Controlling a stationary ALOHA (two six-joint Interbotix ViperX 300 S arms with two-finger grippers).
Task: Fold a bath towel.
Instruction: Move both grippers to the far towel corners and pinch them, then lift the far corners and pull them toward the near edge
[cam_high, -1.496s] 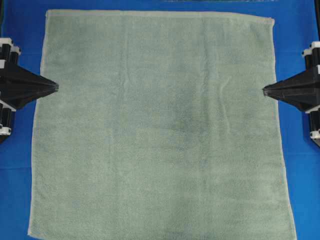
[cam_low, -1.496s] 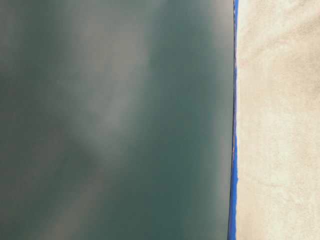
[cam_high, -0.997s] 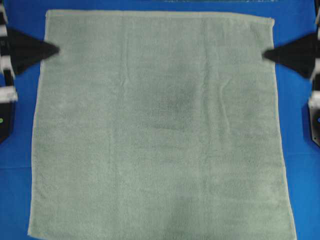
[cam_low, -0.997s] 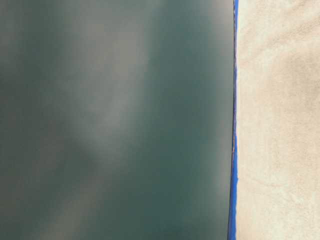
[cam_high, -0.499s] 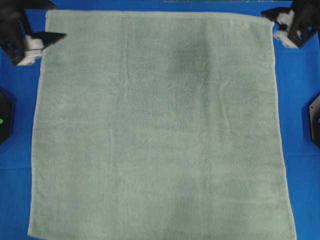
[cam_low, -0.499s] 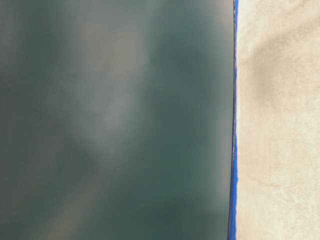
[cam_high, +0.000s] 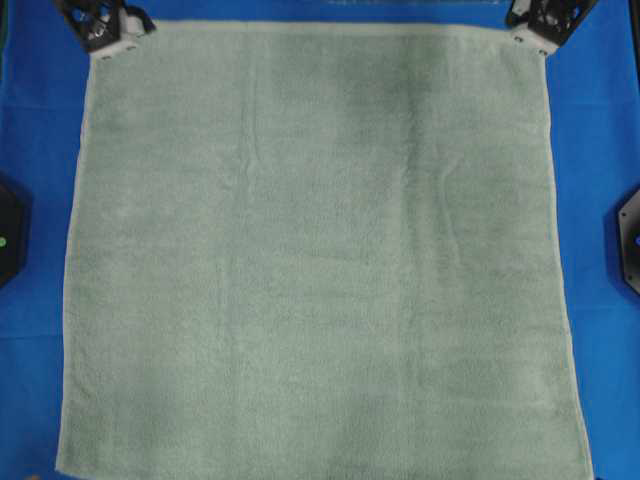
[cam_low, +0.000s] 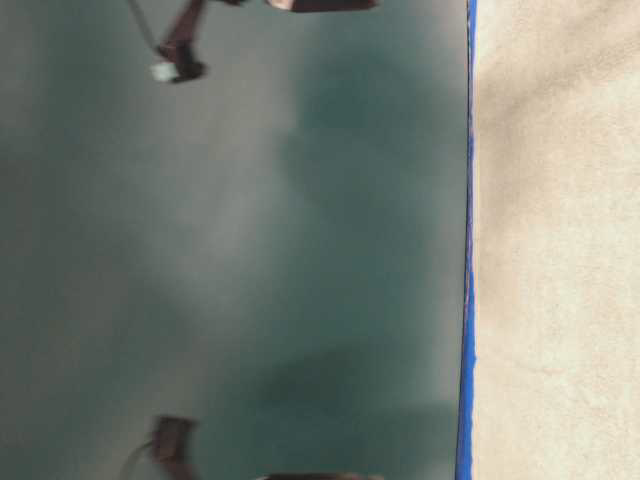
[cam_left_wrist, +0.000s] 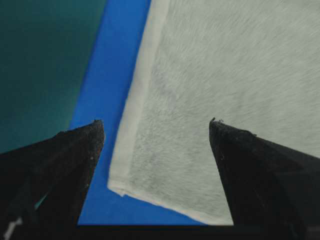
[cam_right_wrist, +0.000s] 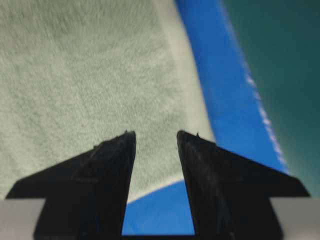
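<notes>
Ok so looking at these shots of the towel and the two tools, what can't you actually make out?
- Overhead: the bath towel runs off the bottom edge, so its near edge is mostly cut off.
- Overhead: the left tool and right tool sit at the top edge, arms cropped.
- Table-level: mostly blur; two dark shapes can't be identified.
- Wrist views: both tools open over towel corners; whether the fingers touch the blue cloth can't be told.
</notes>
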